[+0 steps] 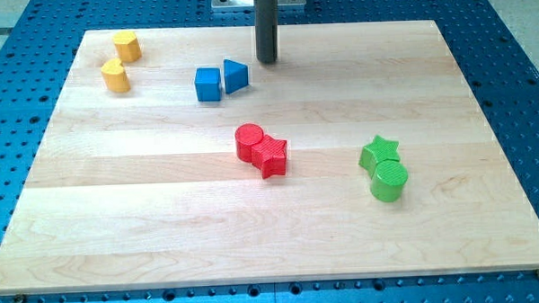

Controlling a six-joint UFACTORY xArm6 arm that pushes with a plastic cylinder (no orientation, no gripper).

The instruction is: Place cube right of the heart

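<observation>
The blue cube [208,83] lies in the upper middle of the wooden board [164,227], a narrow gap from a blue triangle [235,75] on its right. A yellow block that looks like a heart [115,75] lies near the board's upper left, left of the cube with a gap between them. My tip [266,60] is just right of the blue triangle and slightly above it, apart from it and not touching any block.
Another yellow block [126,46] sits just above the heart. A red cylinder [248,140] and a red star [271,156] touch near the centre. A green star [379,151] and a green cylinder [388,180] sit at the right.
</observation>
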